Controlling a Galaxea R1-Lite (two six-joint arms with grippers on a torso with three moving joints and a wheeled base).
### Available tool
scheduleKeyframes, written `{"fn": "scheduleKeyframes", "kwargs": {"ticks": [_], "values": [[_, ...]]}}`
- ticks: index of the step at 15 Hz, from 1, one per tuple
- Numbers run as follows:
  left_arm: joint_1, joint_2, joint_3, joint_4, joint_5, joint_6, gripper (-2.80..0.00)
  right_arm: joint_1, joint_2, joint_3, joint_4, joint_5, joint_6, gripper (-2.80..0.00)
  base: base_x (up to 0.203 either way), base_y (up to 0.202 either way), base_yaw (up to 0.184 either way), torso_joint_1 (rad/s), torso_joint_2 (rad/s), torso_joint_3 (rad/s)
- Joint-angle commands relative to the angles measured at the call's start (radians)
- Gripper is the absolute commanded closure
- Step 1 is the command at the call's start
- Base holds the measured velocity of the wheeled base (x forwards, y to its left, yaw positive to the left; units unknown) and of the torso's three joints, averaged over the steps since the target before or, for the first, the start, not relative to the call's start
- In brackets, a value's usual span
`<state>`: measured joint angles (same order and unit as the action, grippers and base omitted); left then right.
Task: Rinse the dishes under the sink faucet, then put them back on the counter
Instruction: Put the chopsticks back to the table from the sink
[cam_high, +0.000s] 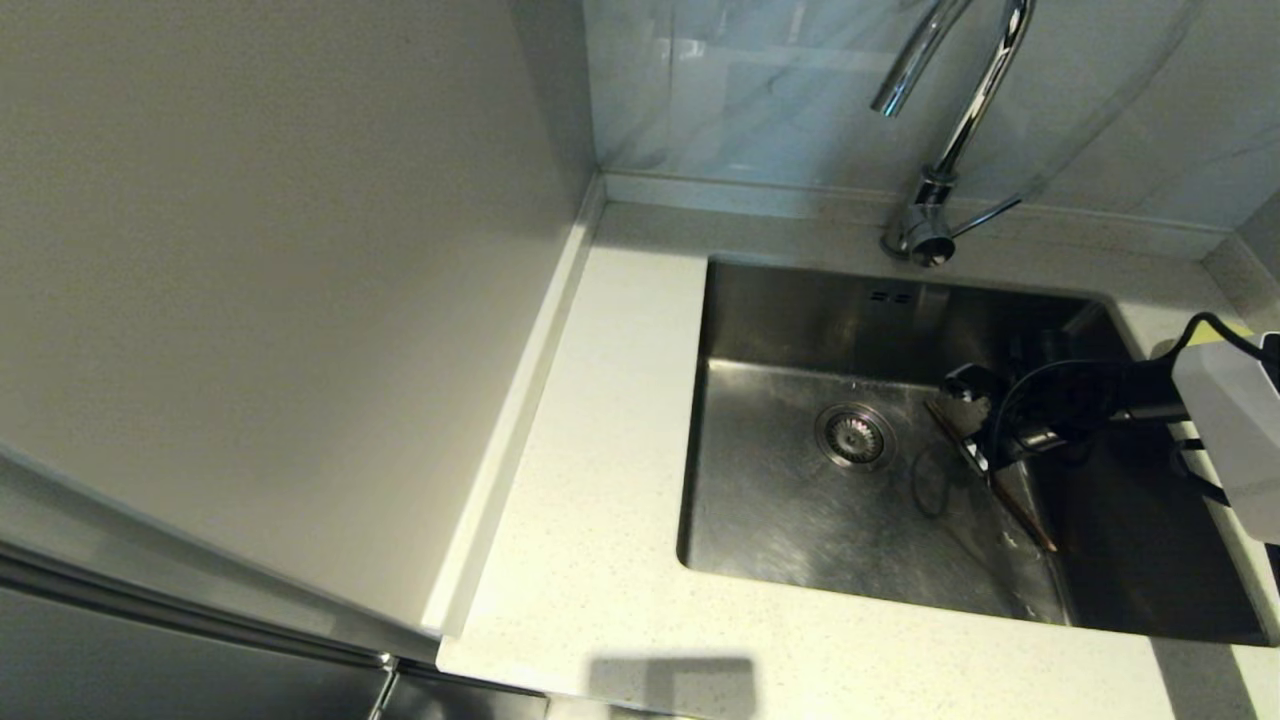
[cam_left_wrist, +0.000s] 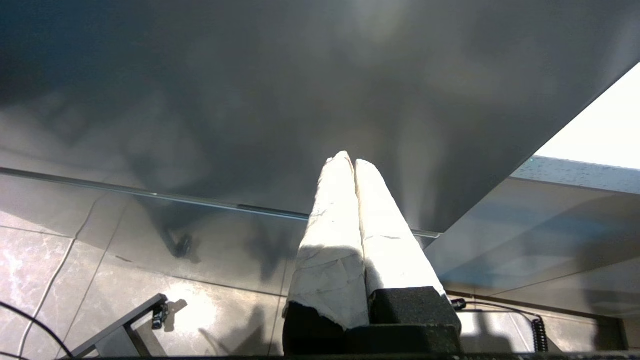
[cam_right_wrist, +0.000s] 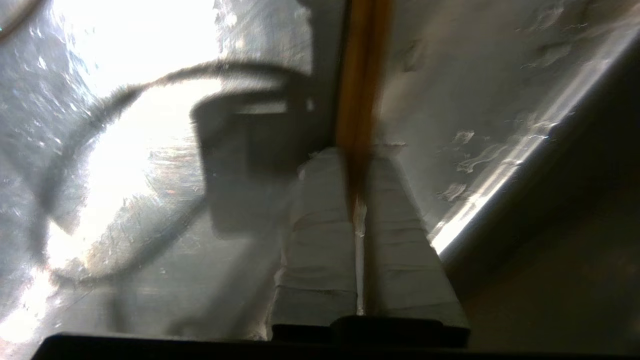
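The brown wooden chopsticks (cam_high: 1030, 520) lie slanted low in the right half of the steel sink (cam_high: 790, 530). My right gripper (cam_high: 975, 445) reaches into the basin from the right and is shut on them. In the right wrist view the chopsticks (cam_right_wrist: 362, 75) run out from between the white-wrapped fingers (cam_right_wrist: 320, 235) of the right gripper (cam_right_wrist: 356, 157), over the wet sink floor (cam_right_wrist: 475, 100). The chrome faucet (cam_high: 972, 110) stands behind the sink, and no water shows under its spout. My left gripper (cam_left_wrist: 348, 161) is parked out of the head view, shut and empty.
The off-white counter (cam_high: 600, 450) surrounds the sink, with a wall panel (cam_high: 280, 280) on its left and grey tile (cam_high: 760, 90) behind. The round drain (cam_high: 855, 435) sits in the left part of the basin. The faucet's thin lever (cam_high: 990, 213) points right. The left wrist view shows a dark cabinet front (cam_left_wrist: 250, 100) and floor tiles (cam_left_wrist: 100, 280).
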<state>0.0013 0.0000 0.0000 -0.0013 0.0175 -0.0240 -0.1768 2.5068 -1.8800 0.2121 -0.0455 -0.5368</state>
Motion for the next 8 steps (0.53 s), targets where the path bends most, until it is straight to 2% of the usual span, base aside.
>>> {"fn": "scheduleKeyframes", "kwargs": {"ticks": [1,8], "values": [[0.000,-0.003,0.000,0.000,0.001,-0.001,0.00,0.000,-0.028,-0.005,0.003,0.000,-0.004,0.00,0.000,0.000,0.000,0.000,0.00,0.000],[0.000,-0.003,0.000,0.000,0.001,-0.001,0.00,0.000,-0.079,0.007,0.006,0.000,-0.002,0.00,0.000,0.000,0.000,0.000,0.00,0.000]]}}
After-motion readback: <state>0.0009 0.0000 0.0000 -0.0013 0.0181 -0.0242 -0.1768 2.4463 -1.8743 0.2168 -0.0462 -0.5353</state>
